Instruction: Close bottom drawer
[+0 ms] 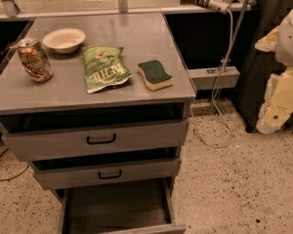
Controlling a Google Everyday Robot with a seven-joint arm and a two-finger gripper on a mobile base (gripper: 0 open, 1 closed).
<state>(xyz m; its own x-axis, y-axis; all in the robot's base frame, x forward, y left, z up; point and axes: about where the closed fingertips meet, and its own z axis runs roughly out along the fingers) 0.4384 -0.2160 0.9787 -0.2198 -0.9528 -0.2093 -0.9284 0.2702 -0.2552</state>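
The bottom drawer (118,204) is the lowest of three grey cabinet drawers. It is pulled far out, showing its long plain tray, and its front panel (146,228) sits at the bottom edge of the camera view with the handle out of view. My gripper (278,101) is a white and cream shape at the right edge. It is above the floor, to the right of the cabinet and well apart from the drawer.
The top drawer (95,140) and middle drawer (107,173) stand slightly open, each with a black handle. On the cabinet top (136,33) lie a can (34,59), a bowl (64,39), a green chip bag (103,67) and a sponge (155,74). A cable (210,126) trails on the speckled floor.
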